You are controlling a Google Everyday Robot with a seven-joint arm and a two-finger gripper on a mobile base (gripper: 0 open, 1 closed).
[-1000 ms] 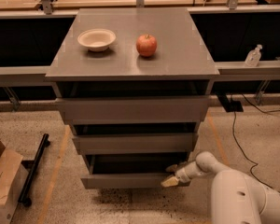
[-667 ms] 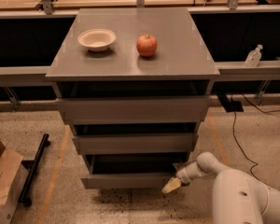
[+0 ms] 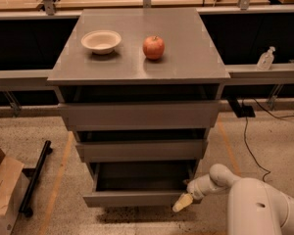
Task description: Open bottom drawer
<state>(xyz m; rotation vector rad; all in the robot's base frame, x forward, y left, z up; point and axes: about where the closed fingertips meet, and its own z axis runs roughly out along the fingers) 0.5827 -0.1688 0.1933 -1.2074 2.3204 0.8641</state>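
The bottom drawer (image 3: 137, 198) is the lowest and narrowest of three flat grey fronts in the cabinet. It stands pulled out, with its dark inside showing above the front panel. My gripper (image 3: 184, 201) is at the drawer's right front corner, low near the floor, its pale fingertips pointing down and left. My white arm (image 3: 257, 204) reaches in from the lower right.
The cabinet top (image 3: 196, 53) holds a white bowl (image 3: 101, 40) and a red apple (image 3: 154, 47). The two upper drawers (image 3: 139, 114) also stand slightly out. A cardboard box (image 3: 2, 190) and a black bar (image 3: 35, 177) lie on the floor at left. A cable (image 3: 247, 141) runs at right.
The bottom drawer has come further out towards me. My gripper has moved towards me with its right front corner.
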